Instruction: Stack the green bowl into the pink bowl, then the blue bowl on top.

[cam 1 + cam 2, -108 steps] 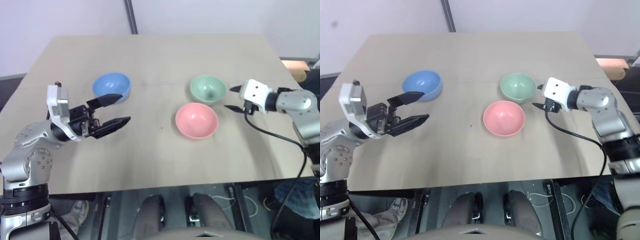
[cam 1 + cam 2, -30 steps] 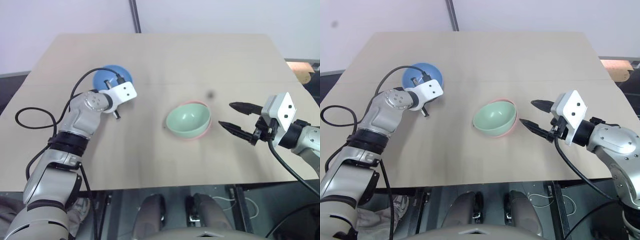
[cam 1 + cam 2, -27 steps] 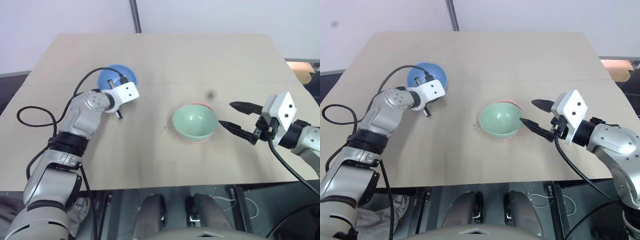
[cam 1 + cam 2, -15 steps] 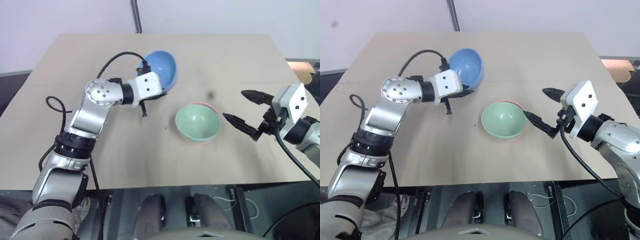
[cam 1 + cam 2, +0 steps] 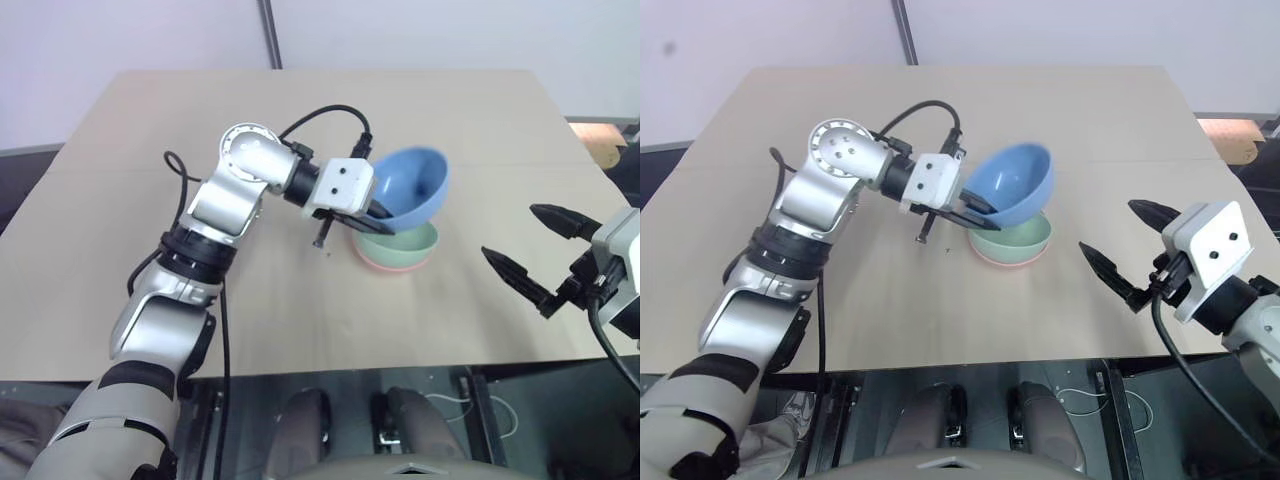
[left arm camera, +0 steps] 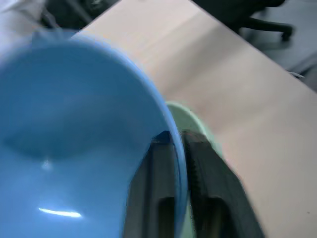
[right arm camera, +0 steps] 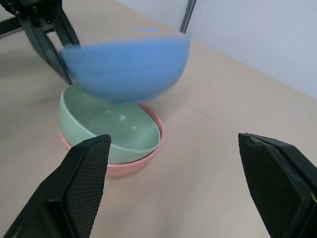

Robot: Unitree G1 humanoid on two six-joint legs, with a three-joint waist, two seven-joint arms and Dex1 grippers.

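Left end effector (image 5: 372,212) pinching blue bowl (image 5: 410,189) by rim, tilted just above green bowl (image 5: 402,243) nested in pink bowl (image 5: 385,263) on worktop (image 5: 300,300), ready to drop in; right end effector (image 5: 540,258) open, well apart for clearance.

Blue bowl (image 5: 405,188) above green bowl (image 5: 400,244), nested in pink bowl (image 5: 385,262).

Your stack so far: pink bowl (image 5: 985,260), salmon, upright on the table at the bottom; green bowl (image 5: 1023,238), pale mint, nested inside it, rim showing above. Your blue bowl (image 5: 1012,184), sky-blue, hangs tilted just above the pair, its rim pinched by the left gripper (image 6: 179,144).
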